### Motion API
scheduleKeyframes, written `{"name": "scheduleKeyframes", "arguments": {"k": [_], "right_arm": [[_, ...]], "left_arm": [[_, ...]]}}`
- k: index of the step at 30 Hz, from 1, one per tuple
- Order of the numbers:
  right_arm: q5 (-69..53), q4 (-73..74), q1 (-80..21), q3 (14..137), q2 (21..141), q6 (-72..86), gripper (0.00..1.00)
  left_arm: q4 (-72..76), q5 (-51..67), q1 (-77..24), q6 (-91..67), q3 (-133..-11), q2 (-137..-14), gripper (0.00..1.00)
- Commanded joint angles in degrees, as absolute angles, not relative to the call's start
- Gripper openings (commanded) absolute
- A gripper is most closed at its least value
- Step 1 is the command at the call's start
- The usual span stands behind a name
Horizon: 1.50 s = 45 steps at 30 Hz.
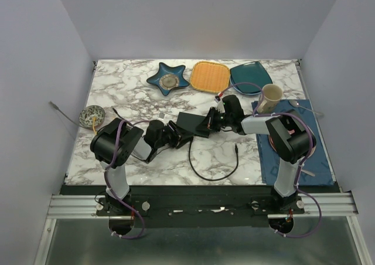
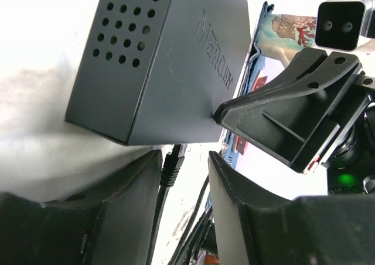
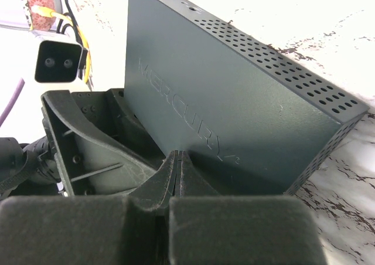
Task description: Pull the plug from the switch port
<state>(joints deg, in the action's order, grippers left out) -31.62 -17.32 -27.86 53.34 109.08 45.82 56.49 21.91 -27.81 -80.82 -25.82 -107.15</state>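
Note:
The switch (image 1: 196,124) is a flat matte black box at the table's middle; it also shows in the left wrist view (image 2: 158,60) and the right wrist view (image 3: 234,101). A black plug (image 2: 173,162) sits in a socket on its near edge, and its cable (image 1: 202,174) loops toward the front. My left gripper (image 2: 184,159) is open with its fingers either side of the plug; it sits at the switch's left end (image 1: 176,131). My right gripper (image 3: 180,156) is shut and empty, its tips pressed on the switch's top face (image 1: 214,121).
A teal star dish (image 1: 168,80), an orange square plate (image 1: 210,76) and a teal plate (image 1: 251,77) line the back. A beige cup (image 1: 270,96) stands at the corner of a blue mat (image 1: 293,153) on the right. A small patterned bowl (image 1: 92,115) is at the left edge.

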Motion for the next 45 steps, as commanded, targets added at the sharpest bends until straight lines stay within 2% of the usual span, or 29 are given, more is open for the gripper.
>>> {"name": "scheduleKeyframes", "arguments": {"k": [1,5,9,21,31,38,45], "right_arm": [[-27.6,-13.1,-28.13,51.51,110.83,43.42,0.01],[-27.6,-13.18,-28.12,51.68,111.09,43.42,0.01],[-27.86,-13.53,-28.13,51.68,111.27,43.68,0.01],[-27.95,-13.62,-28.13,51.5,111.44,43.77,0.01],[-28.21,-13.97,-28.21,51.33,111.62,43.86,0.01],[-27.86,-13.71,-28.21,51.33,111.27,43.68,0.01],[-27.16,-13.71,-28.21,51.15,111.1,43.68,0.01]], "left_arm": [[41.76,19.61,-28.21,-77.09,-24.17,-105.21,0.56],[37.62,18.54,-28.21,-74.62,-25.13,-102.75,0.56],[37.62,19.16,-28.39,-74.44,-25.66,-103.62,0.52],[42.98,21.18,-30.23,-76.03,-29.18,-108.72,0.5],[49.46,22.41,-29.97,-79.53,-27.95,-111.44,0.43],[61.17,23.38,-29.36,-83.5,-24.17,-113.64,0.5],[56.78,21.45,-29.36,-80.86,-23.55,-110.04,0.52]]}}
